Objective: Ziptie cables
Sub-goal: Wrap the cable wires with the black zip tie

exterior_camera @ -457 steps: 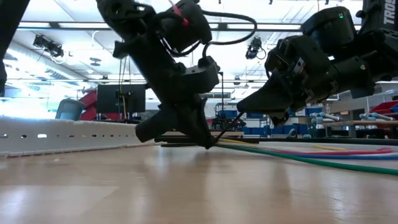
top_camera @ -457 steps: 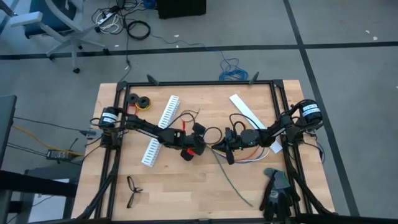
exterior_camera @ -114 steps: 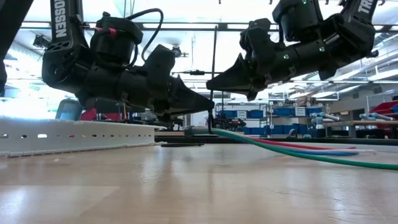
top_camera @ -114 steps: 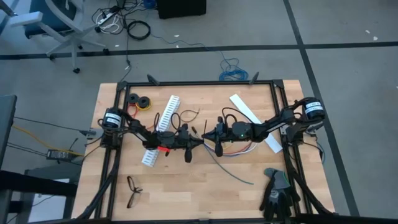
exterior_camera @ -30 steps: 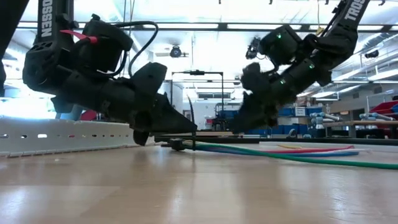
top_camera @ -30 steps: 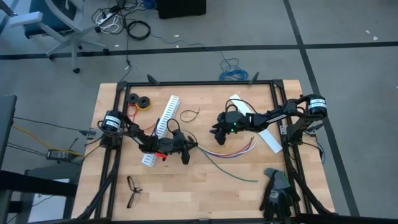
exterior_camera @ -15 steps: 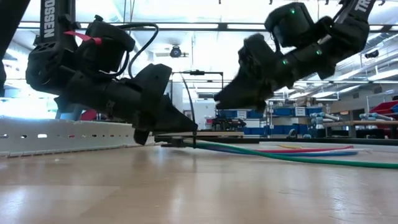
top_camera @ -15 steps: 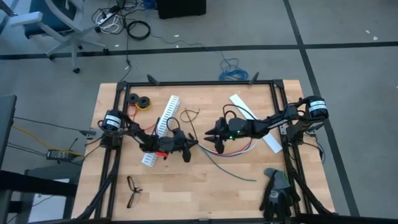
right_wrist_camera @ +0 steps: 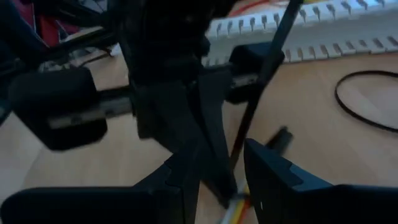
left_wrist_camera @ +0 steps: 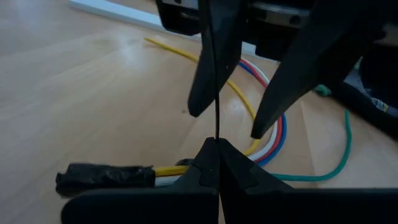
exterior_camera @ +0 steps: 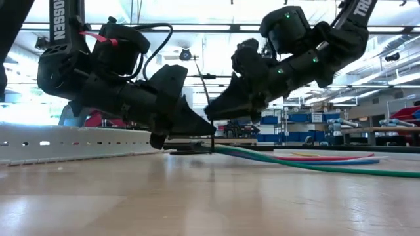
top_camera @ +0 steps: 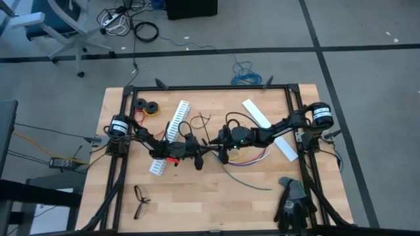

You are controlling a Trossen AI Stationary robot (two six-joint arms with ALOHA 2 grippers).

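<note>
Now the left gripper (left_wrist_camera: 217, 144) pinches the ziptie (left_wrist_camera: 216, 93) upright, its tip well above the right gripper's (left_wrist_camera: 225, 124) open fingers

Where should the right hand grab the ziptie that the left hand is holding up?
Grip the ziptie on its free upright length above the left hand, whose fingers are shut on its base. The right hand is open either side; probably close there, from the opposite side.
</note>
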